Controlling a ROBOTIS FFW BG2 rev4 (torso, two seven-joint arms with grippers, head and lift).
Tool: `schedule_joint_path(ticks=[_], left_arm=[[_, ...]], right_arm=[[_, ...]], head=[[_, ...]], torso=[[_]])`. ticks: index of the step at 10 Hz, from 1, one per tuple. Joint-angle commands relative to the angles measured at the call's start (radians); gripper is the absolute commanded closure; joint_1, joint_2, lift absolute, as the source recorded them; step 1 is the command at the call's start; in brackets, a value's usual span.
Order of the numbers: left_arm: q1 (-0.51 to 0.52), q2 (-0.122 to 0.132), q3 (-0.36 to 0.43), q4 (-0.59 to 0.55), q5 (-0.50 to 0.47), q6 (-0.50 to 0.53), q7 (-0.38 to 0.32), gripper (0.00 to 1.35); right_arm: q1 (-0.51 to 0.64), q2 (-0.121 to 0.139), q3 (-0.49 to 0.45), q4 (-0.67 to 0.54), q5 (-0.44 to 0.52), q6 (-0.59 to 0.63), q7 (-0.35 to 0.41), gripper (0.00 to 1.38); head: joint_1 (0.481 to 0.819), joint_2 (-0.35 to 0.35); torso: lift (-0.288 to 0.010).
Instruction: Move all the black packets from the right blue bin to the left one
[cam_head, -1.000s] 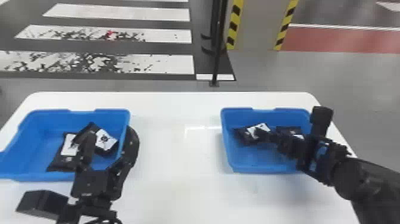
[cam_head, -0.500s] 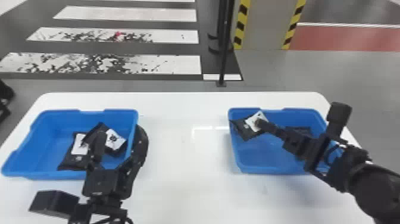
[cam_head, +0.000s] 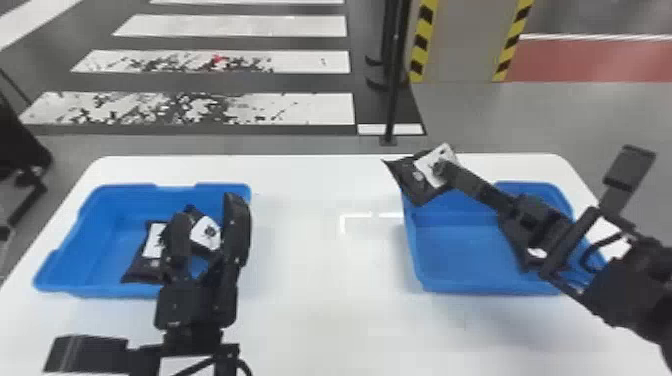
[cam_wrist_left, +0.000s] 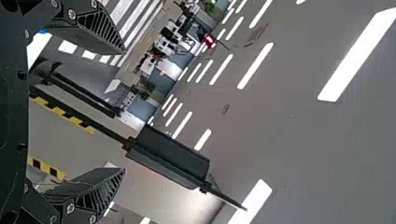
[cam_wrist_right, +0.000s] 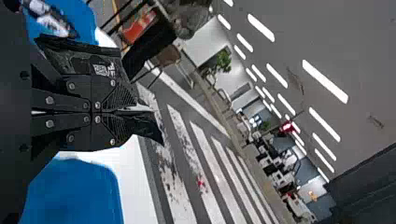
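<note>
Black packet (cam_head: 407, 182) held by right gripper (cam_head: 442, 171) at far-left corner of right blue bin (cam_head: 465, 255)

The packet is gripped near its white label, between fingers brought closely together. It is carried at a tilt, with its outer corner projecting past the bin's left edge. In the head view, the far edge of the white table (cam_head: 325, 310) is overlapped by it. In the right wrist view, dark wrapping is seen projecting beyond the fingertips.

The right side of the right bin is crossed by the right arm (cam_head: 630, 285), and part of the floor there is hidden; what lies beneath cannot be told. The left part of the bin floor is exposed to view.

A broad stretch of bare tabletop is noted between the bins, reaching from the near side to the far edge.

Two black packets are contained in the left blue bin (cam_head: 120, 188): one (cam_head: 137, 272) near the middle, and a second packet (cam_head: 205, 234) toward the right wall, partly covered by the left gripper (cam_head: 207, 207). The fingers of that gripper are spread wide, one being seen across the bin's right edge. Blue floor is exposed at the bin's left side.

Beyond the table, a dark pole (cam_head: 393, 105) is observed standing near its far edge.
</note>
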Motion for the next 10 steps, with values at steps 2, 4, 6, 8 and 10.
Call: schedule_joint_path(ticks=[2,4,6,8,10], left_arm=[[-0.003,0.015,-0.056,-0.047,0.090,-0.003,0.000,0.17],[-0.025,0.034,-0.118,-0.055,0.090,0.002,-0.002,0.17],[-0.045,0.049,-0.177,-0.057,0.090,-0.008,-0.002,0.17],[-0.062,0.061,-0.213,-0.064,0.090,0.000,-0.002,0.17],[-0.064,0.063,-0.221,-0.064,0.090,0.007,-0.002,0.17]], right_arm=[[-0.032,0.000,0.099,0.028,-0.207,-0.006,0.046,1.19],[-0.076,-0.006,0.208,0.075,-0.261,-0.006,0.064,1.19],[-0.103,-0.007,0.276,0.119,-0.275,-0.008,0.067,1.19],[-0.118,-0.009,0.330,0.146,-0.299,-0.016,0.067,1.19],[-0.135,-0.012,0.384,0.163,-0.323,-0.018,0.067,1.19]], head=[[0.695,0.067],[0.695,0.108],[0.695,0.134],[0.695,0.140],[0.695,0.151]], torso=[[-0.168],[-0.168],[-0.168],[-0.168],[-0.168]])
